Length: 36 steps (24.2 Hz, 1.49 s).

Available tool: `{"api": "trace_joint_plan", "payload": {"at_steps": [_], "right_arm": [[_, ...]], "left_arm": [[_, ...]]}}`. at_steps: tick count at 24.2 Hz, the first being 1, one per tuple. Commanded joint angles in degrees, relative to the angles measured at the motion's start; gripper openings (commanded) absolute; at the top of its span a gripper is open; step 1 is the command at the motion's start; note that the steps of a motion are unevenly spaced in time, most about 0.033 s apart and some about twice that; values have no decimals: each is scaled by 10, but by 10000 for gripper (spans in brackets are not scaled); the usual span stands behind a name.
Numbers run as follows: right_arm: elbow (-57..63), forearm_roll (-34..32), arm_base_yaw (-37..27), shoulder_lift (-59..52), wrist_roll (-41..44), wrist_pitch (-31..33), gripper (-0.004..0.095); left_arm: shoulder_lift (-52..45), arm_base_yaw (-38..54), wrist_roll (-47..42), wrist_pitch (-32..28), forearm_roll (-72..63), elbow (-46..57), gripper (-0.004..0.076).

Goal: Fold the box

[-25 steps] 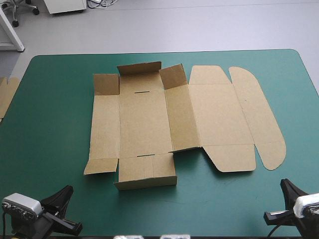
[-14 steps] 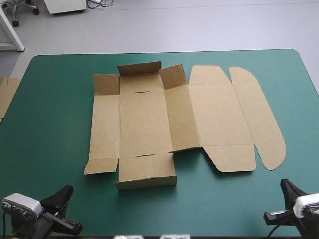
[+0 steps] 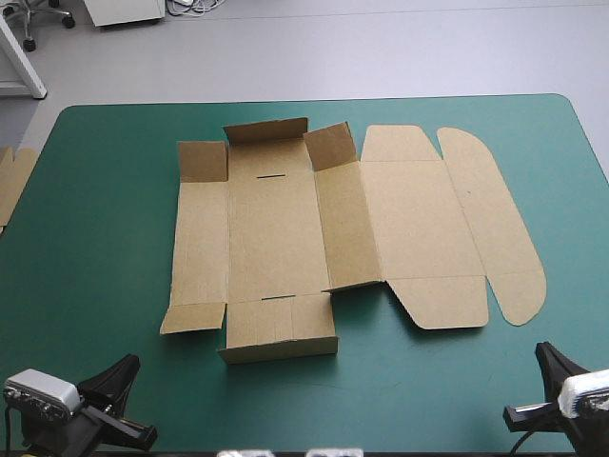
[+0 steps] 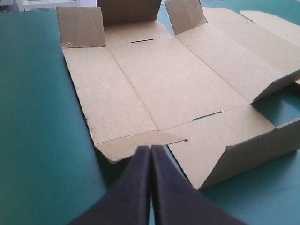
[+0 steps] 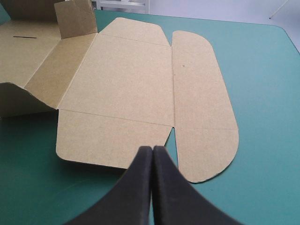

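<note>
The brown box (image 3: 324,228) lies mostly flat in the middle of the teal-green table, its far flaps and near end flap partly raised and the lid panel with its rounded tab spread flat to the right. My left gripper (image 3: 119,376) rests at the near left corner, shut and empty, pointing at the box's near left flap (image 4: 140,143). Over at the near right corner my right gripper (image 3: 550,364) is shut too, with the lid's near flap (image 5: 112,140) just ahead of its fingertips (image 5: 152,152). Neither gripper touches the board.
An edge of more brown board (image 3: 11,181) shows at the table's left edge. Bare teal-green cover (image 3: 105,248) surrounds the box on all sides.
</note>
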Motion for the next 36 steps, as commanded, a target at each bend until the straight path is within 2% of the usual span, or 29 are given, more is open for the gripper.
{"api": "trace_joint_plan", "payload": {"at_steps": [1, 5, 6, 10, 13, 16, 19, 21, 22, 24, 28, 32, 36], "right_arm": [[-17, 0, -4, -5, -32, -32, -3], [-33, 9, -4, 33, -29, -7, 71], [-44, 19, -4, 66, -29, -11, 131], [-68, 41, -4, 130, -29, -62, 246], [-83, 36, -4, 173, -29, -89, 294], [-99, 33, -4, 222, -29, -108, 299], [-114, 15, -4, 278, -30, -162, 311], [-139, 3, -4, 315, -29, -169, 390], [-162, -2, -4, 339, -19, -154, 461], [-191, -5, -4, 372, -14, -135, 519], [-231, 9, -4, 422, 3, -134, 519], [-269, 23, -4, 469, 11, -70, 519], [-277, 23, -4, 490, 11, -40, 519]], "left_arm": [[11, -2, -24, -42, -10, -13, -10], [32, -2, -36, -43, -9, -13, 16], [55, -2, -36, -43, -18, -13, 79], [105, -2, -36, -46, -37, -15, 266], [149, -2, -36, -49, -32, -32, 338], [204, -2, -36, -49, -8, -74, 340], [298, -2, -36, -37, 8, -154, 340], [368, -2, -16, -19, 6, -202, 340], [412, -2, 1, -12, 3, -232, 340], [454, -2, 27, -12, -16, -259, 340], [537, -2, 72, -12, -59, -291, 340], [626, -2, 54, -10, -55, -293, 340], [661, 22, 54, -10, -54, -293, 340]]}}
